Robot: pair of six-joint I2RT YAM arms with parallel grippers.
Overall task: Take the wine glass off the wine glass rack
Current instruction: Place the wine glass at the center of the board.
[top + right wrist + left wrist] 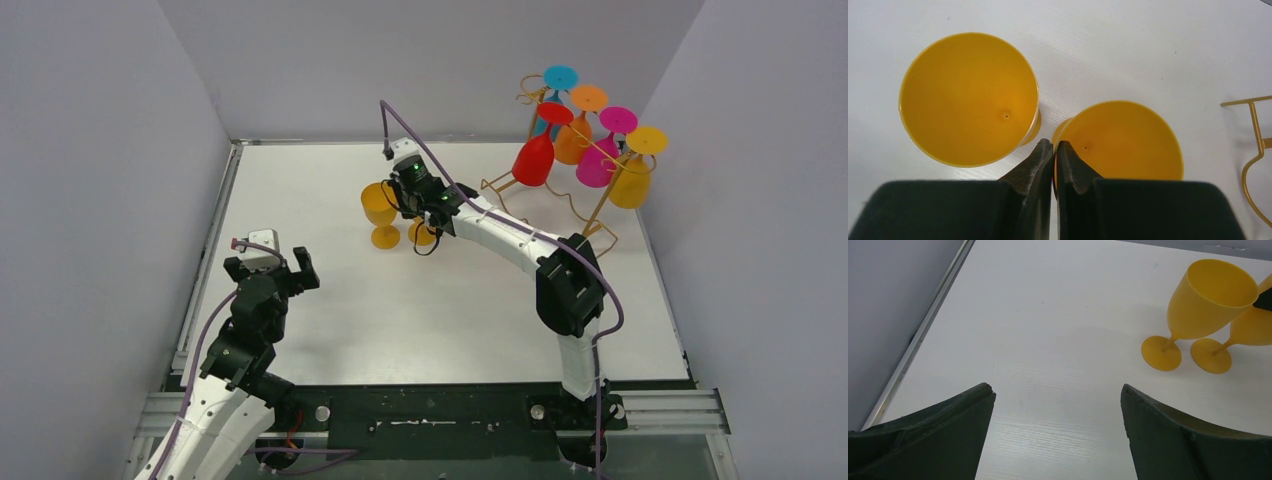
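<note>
The gold wire wine glass rack point(603, 208) stands at the back right, with red point(534, 158), blue, orange, magenta point(598, 163) and yellow point(631, 180) glasses hanging upside down on it. Two yellow wine glasses stand upright mid-table. My right gripper point(1054, 143) is shut on the rim of the right-hand one point(1128, 140), one finger inside the bowl and one outside. Its foot rests on the table point(1211, 356). The other yellow glass point(968, 95) stands free just to its left. My left gripper point(1058, 390) is open and empty over bare table at the near left.
A corner of the rack's wire base point(1255, 125) shows at the right edge of the right wrist view. Grey walls enclose the white table point(400, 320) on three sides. A metal rail point(923, 330) runs along the table's left edge.
</note>
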